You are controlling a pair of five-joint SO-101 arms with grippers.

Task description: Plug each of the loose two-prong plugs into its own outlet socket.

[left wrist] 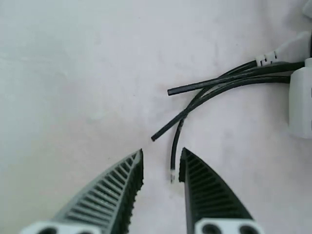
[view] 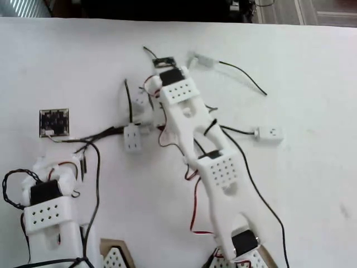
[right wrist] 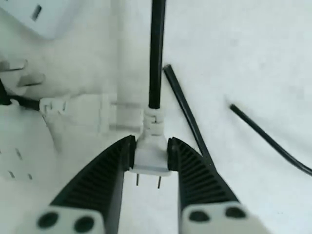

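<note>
ok so one plug looks picked up but not plugged in yet. The right claw (right wrist: 151, 140) is clamped on the sides of a white plug (right wrist: 151, 157), and its black cord (right wrist: 155, 48) runs away from the wrist. Catch: the two prongs point back toward the wrist, not outward. My guess is the next move means turning or re-gripping the plug, then lining the prongs up with the slots and pushing straight in. The closest target looks like the outlet block (right wrist: 44, 17), just past a second plug (right wrist: 73, 109) lying loose on the bench (right wrist: 253, 58)

The left claw (left wrist: 161, 165) is open and holding nothing. Its tips sit either side of a cut cord end (left wrist: 173, 161), and there's a white block (left wrist: 300, 102) off at the edge.

The right wrist view gives you the grip and which way the prongs face, which the high view can't resolve. The high view gives the layout instead. The right arm (view: 217, 167) is stretched far across the bench, with a middle block (view: 132, 137) on one side and a side block (view: 268, 134) on the other. There's also a far white piece (view: 203, 58), too small to call plug or outlet
</note>
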